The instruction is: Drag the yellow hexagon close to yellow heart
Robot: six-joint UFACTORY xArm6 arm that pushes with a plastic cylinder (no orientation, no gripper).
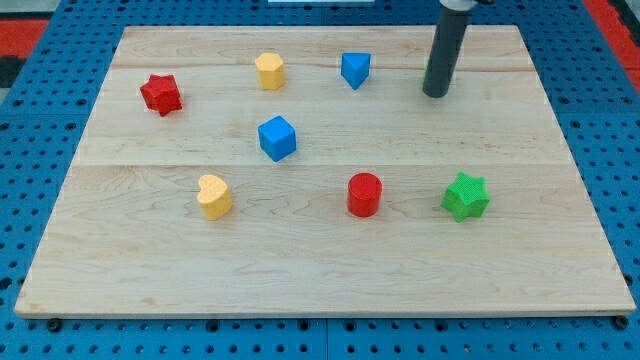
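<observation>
The yellow hexagon [269,71] sits near the view's top, left of centre. The yellow heart [214,196] lies lower down, toward the view's bottom left. A blue cube [278,137] stands between them. My tip [435,94] rests on the board at the view's upper right, far to the right of the hexagon, with the blue triangle [355,69] between them. The tip is against a green block, mostly hidden behind it.
A red star [160,94] is at the view's upper left. A red cylinder [364,194] and a green star [465,197] lie in the lower right half. The wooden board [320,270] sits on a blue pegboard surface.
</observation>
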